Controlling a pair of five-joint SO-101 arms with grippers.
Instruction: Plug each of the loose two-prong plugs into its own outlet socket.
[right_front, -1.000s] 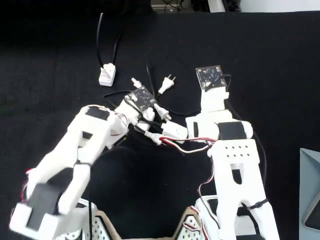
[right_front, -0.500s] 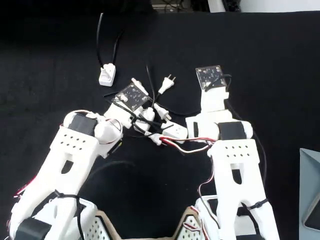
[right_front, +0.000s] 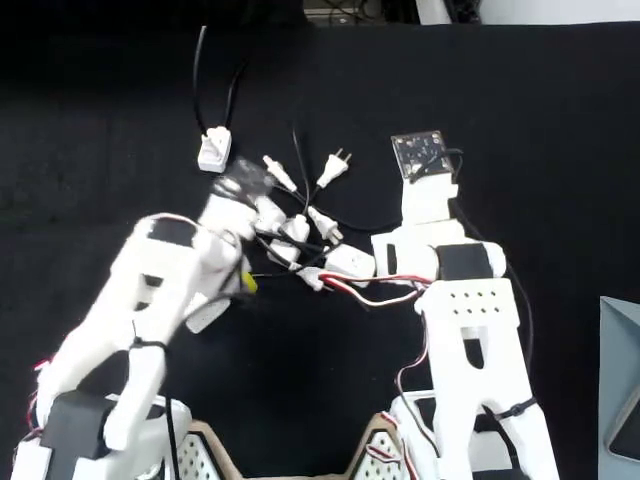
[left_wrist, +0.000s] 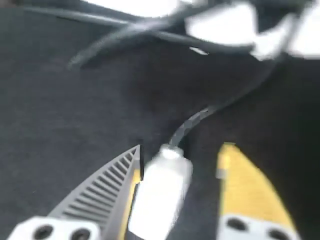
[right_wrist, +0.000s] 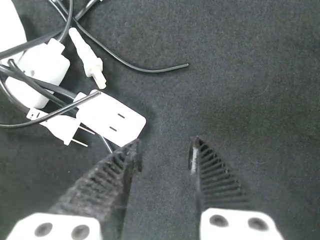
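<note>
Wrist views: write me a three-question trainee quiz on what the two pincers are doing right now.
1. True or false: the right pincer is shut.
2. Multiple choice: what sits between the left pincer's fingers? A) a white connector on a black cable; B) a screwdriver; C) a battery.
3. Fill in: the flat white outlet socket near the right pincer shows ___ slots.
Key: 1 false, it is open; 2 A; 3 two.
</note>
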